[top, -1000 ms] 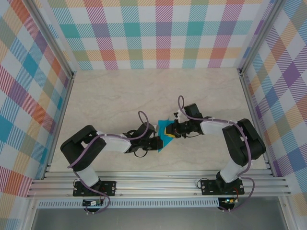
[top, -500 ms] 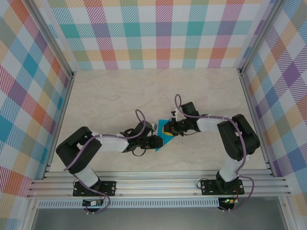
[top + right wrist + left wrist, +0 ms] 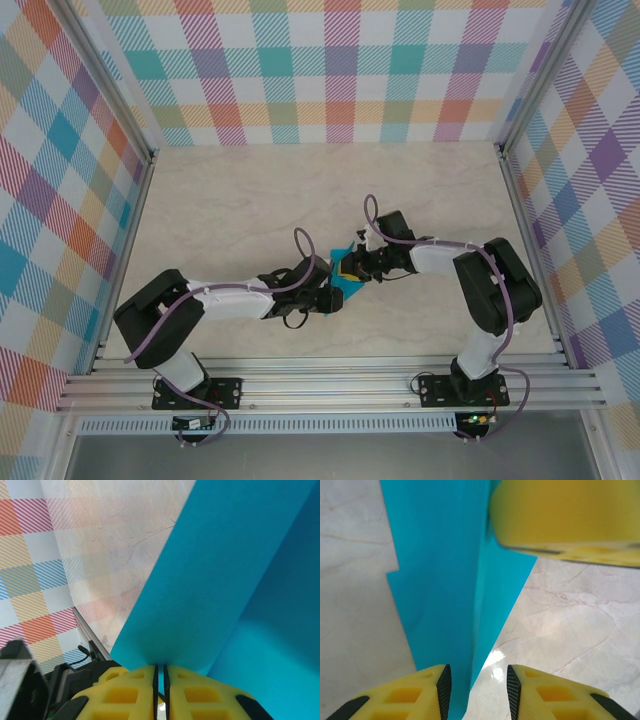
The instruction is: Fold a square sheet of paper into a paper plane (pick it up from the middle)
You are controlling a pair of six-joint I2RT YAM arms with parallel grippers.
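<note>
The teal sheet of paper point(image 3: 347, 283) lies folded at the table's middle, between the two grippers. In the left wrist view the paper point(image 3: 440, 580) runs up from the fingers with a straight crease down its middle. My left gripper point(image 3: 477, 685) is open; the paper's lower tip lies by its left finger, and bare table shows by the right one. My right gripper point(image 3: 161, 672) is shut on the paper's point(image 3: 225, 570) edge, and a raised flap stands up from its pads. In the top view the left gripper point(image 3: 325, 297) and right gripper point(image 3: 352, 268) sit close together.
The marble tabletop point(image 3: 250, 200) is fenced by aluminium rails point(image 3: 330, 385) at the near edge and plaid walls point(image 3: 340, 70) on three sides. A yellow finger point(image 3: 565, 520) of the right gripper hangs just beyond the left gripper's tips.
My left gripper's jaws have opened and let go of the paper, and that arm has stretched a little to the right. The right gripper shifted slightly left, still clamped on the paper.
</note>
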